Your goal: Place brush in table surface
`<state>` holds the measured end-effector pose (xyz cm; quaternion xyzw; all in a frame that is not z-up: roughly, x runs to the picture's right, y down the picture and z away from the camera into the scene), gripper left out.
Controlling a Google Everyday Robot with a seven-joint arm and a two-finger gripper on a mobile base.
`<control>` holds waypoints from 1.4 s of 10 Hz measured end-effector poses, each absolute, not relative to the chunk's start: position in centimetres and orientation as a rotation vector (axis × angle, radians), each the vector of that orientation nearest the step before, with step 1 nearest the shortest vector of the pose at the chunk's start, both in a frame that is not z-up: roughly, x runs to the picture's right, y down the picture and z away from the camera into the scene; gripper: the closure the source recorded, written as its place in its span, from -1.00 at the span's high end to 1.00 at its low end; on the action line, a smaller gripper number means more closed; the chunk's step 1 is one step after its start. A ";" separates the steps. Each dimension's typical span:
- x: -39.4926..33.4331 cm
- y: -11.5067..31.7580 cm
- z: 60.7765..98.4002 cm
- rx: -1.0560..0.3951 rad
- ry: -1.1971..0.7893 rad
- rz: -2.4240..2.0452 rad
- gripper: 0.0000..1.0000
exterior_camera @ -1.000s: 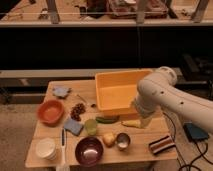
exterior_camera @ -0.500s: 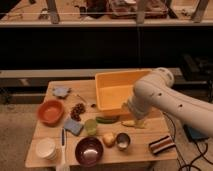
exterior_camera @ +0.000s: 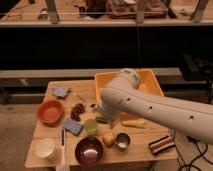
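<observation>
Robot test lab: prop-strewn wooden table (exterior_camera: 142, 148), floor cable (exterior_camera: 200, 149) (gripper (exterior_camera: 107, 119) high over its middle)

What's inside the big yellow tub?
The bare back-right part of the yellow plastic tub shows nothing inside. The robot's white arm covers its left side and front, so anything there is hidden. The hand is high in front of the tub, above the wooden table.

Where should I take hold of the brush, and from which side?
Take the brush at mid-handle, from straight above, closing across its width. It lies flat on the table surface, slim, between the white cup and the dark bowl. The gripper hangs beside the green cup.
</observation>
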<state>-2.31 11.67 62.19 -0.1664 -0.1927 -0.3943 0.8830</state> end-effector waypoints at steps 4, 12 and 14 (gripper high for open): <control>-4.1 11.8 62.0 -0.323 -0.404 -0.881 0.30; -18.2 14.1 63.6 -0.251 -0.478 -1.268 0.30; -22.2 15.7 65.5 -0.259 -0.504 -1.337 0.30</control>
